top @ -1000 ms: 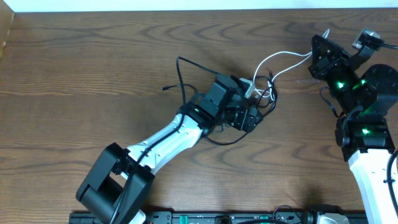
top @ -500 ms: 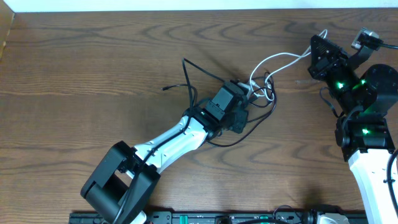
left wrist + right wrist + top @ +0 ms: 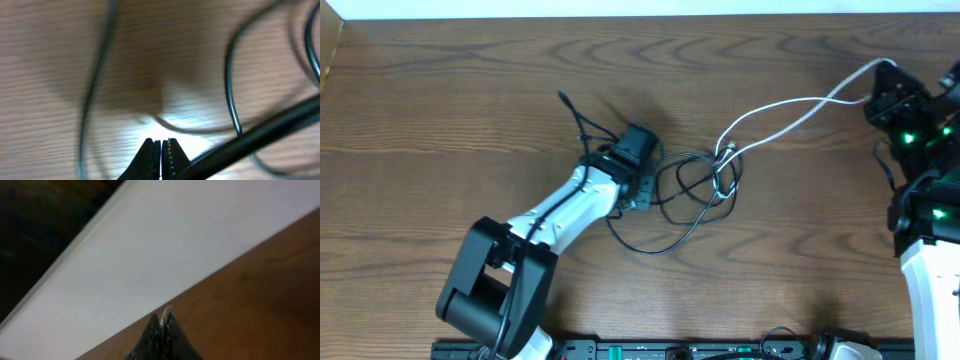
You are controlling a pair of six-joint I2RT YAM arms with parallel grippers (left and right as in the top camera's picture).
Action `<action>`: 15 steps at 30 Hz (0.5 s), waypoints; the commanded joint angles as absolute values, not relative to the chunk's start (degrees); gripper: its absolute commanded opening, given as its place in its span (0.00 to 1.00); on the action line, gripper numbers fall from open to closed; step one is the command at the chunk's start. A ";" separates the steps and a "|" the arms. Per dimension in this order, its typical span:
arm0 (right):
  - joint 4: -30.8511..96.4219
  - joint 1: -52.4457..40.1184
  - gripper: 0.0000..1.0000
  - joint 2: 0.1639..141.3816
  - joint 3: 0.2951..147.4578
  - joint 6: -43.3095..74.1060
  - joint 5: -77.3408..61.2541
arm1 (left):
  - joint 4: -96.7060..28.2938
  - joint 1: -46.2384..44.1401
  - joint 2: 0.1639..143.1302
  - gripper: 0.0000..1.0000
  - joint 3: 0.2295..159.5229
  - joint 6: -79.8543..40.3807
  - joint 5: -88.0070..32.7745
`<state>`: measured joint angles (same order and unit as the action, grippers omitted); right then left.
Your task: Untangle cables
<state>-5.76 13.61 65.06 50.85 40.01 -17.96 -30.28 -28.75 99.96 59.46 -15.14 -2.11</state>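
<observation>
A thin black cable lies in loose loops mid-table, tangled at a knot with a white cable. The white cable runs in two strands up to the far right. My left gripper sits at the left side of the loops. In the left wrist view it is shut, and a thick blurred black strand leaves from beside its jaws. My right gripper is at the table's far right corner. In the right wrist view it is shut on the white cable, which shows between the tips.
The wooden table's far edge meets a white wall just beyond the right gripper. A black rail runs along the front edge. The table's left edge is far from both arms.
The left gripper shut on the black cable and pulled it left. The right gripper drew the white cable right. The bundle has stretched out and loosened.
</observation>
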 commanded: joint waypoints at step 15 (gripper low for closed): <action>4.43 29.04 0.01 64.10 51.53 35.62 -16.47 | -32.69 -20.80 98.89 0.08 59.46 -15.51 -0.95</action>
